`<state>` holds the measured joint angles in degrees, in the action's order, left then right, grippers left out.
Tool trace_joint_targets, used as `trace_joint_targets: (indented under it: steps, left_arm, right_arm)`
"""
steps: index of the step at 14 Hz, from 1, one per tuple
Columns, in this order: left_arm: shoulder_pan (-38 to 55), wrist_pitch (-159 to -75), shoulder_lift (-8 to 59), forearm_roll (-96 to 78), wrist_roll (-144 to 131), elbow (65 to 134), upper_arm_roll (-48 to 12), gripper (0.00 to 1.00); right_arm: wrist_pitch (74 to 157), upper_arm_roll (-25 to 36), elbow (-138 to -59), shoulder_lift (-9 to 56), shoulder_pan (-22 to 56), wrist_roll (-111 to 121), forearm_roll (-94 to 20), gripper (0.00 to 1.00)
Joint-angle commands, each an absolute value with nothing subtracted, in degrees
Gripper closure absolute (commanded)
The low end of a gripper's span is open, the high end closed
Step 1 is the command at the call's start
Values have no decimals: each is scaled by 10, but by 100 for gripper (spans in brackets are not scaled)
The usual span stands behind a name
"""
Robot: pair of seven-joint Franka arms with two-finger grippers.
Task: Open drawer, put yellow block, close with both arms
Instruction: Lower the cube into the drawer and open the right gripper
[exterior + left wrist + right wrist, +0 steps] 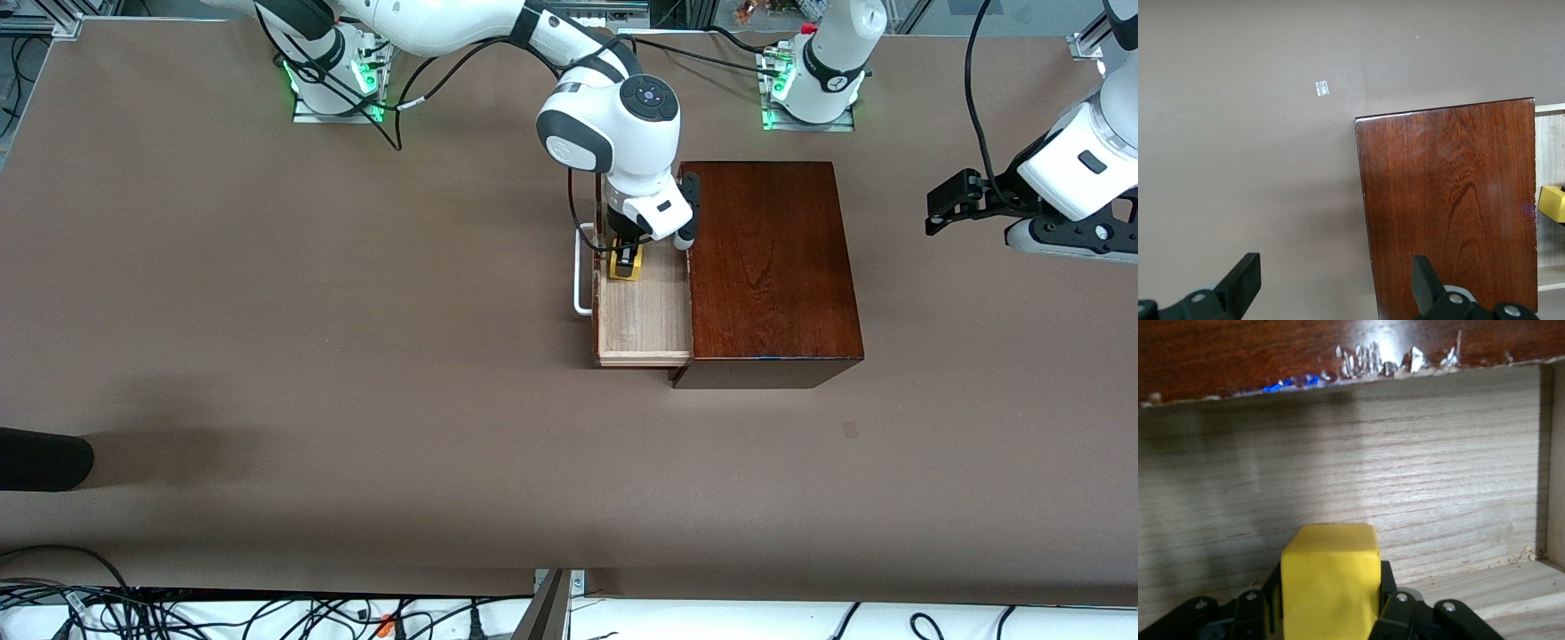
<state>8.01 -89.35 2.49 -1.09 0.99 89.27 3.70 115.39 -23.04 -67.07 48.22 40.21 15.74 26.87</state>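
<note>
The right end effector (628,258) pinches the small bright-yellow block (626,263) between its black fingers, down in the open pale-wood drawer (642,311) of the dark reddish-brown wooden box (769,267). The block is about midway along the tray's length, at about 9 o'clock in the drawer, close to its white U-shaped bar handle (582,276). In the right wrist view the yellow block (1330,580) fills the gap between the fingers (1401,613), with the drawer's pale floor just past it. I think the step now is to let go of the block. To do this well, the arm should go low until the block sits flat on the wood, then spread its fingers slowly so the block does not tip. Then it should lift straight up, so it does not bump the box edge. The left end effector (956,203) waits with fingers spread over the brown desk (267,311), at about 3 o'clock from the box.
</note>
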Motion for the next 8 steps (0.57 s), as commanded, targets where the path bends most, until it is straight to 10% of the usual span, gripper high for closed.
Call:
trace_joint_targets:
  steps: [1, 8]
  left_arm:
    - [82, -882, 17, 2, 14, 889, 39, 0]
    - [82, -872, 16, 14, 13, 889, 38, 0]
  right_arm:
    - [1150, -233, -686, 477, 397, 164, 275, 49]
    - [1126, -233, -686, 462, 383, 196, 270, 49]
